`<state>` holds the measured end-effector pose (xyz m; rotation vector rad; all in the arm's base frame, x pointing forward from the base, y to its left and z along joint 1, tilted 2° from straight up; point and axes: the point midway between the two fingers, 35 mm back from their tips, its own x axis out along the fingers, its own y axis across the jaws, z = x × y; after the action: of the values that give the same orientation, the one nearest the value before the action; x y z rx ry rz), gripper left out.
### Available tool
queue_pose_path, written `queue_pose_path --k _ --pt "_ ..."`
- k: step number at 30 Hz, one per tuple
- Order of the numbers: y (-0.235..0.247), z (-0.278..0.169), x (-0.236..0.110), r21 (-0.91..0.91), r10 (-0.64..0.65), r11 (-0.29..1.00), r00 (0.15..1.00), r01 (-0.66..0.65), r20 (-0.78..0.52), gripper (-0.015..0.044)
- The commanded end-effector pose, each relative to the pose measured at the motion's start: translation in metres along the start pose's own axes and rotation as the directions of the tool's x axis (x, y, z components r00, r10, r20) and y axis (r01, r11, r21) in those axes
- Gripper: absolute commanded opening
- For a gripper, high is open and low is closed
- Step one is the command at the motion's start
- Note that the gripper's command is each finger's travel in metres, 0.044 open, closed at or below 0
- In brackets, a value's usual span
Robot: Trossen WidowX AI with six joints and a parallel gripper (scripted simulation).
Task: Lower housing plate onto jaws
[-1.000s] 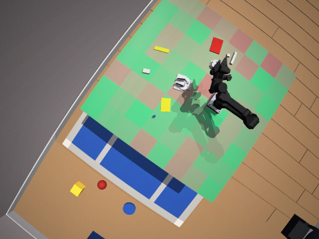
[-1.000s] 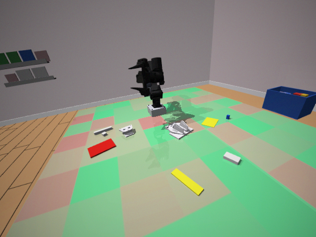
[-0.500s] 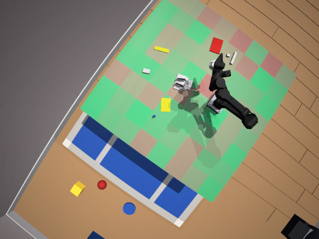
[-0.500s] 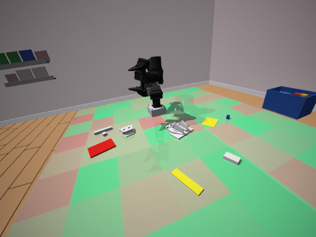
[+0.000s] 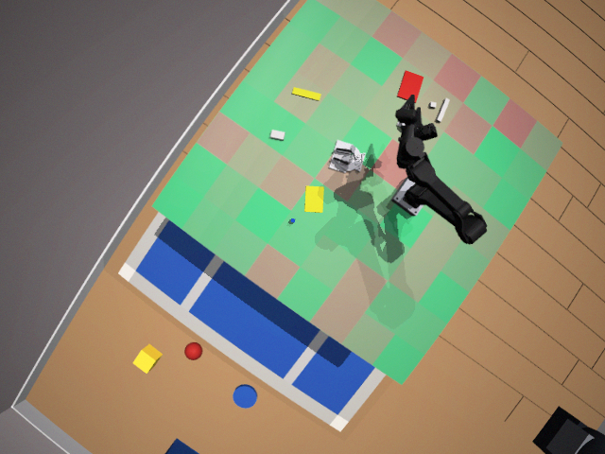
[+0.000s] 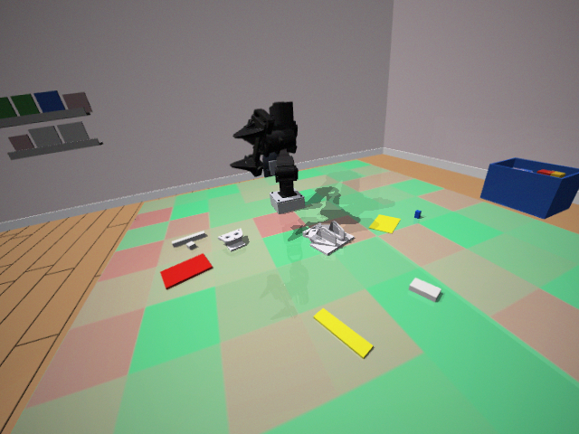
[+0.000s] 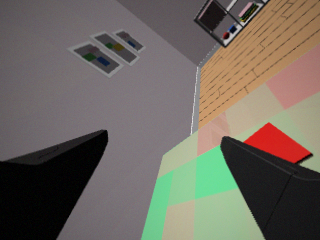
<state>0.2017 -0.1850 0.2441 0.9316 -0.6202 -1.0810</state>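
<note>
My gripper [image 5: 415,104] [image 6: 232,149] [image 7: 164,138] is wide open and empty, held high above the mat and pointing away from the arm's base. The white housing plate [image 6: 232,235], with two dark holes, sits raised on a small white foot below my gripper. In the top view only a scrap of the plate [image 5: 400,125] shows beside my gripper. The white base assembly with the two jaws [image 5: 344,157] [image 6: 327,239] stands apart from the plate, near the arm's base; its top is uncovered. The pins and stubs are too small to tell apart. Neither plate nor jaws show in the wrist view.
A red plate [image 5: 409,85] [image 6: 186,270] [image 7: 278,143], a white bar [image 5: 441,110] [image 6: 188,239] and a small white cube [image 5: 432,105] [image 6: 190,245] lie near the housing plate. A yellow square [image 5: 314,199] [image 6: 384,223], yellow strip [image 5: 306,94] [image 6: 343,332] and white block [image 5: 277,134] [image 6: 424,288] lie farther off.
</note>
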Motion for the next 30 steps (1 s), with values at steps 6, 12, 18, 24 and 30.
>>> queue_pose_path --k 6,12,18,24,30 --pt "-0.002 -0.008 0.011 -0.197 -0.043 0.98 0.998 0.034 -0.041 0.044" --pt "-0.005 -0.012 0.019 -0.319 -0.078 0.946 0.995 0.053 -0.066 0.044" --pt "-0.008 -0.016 0.026 -0.436 -0.116 0.898 0.989 0.065 -0.09 0.044" --pt "-0.013 -0.02 0.033 -0.544 -0.157 0.836 0.981 0.07 -0.115 0.044" --pt "-0.018 -0.024 0.039 -0.643 -0.201 0.763 0.97 0.066 -0.138 0.044"
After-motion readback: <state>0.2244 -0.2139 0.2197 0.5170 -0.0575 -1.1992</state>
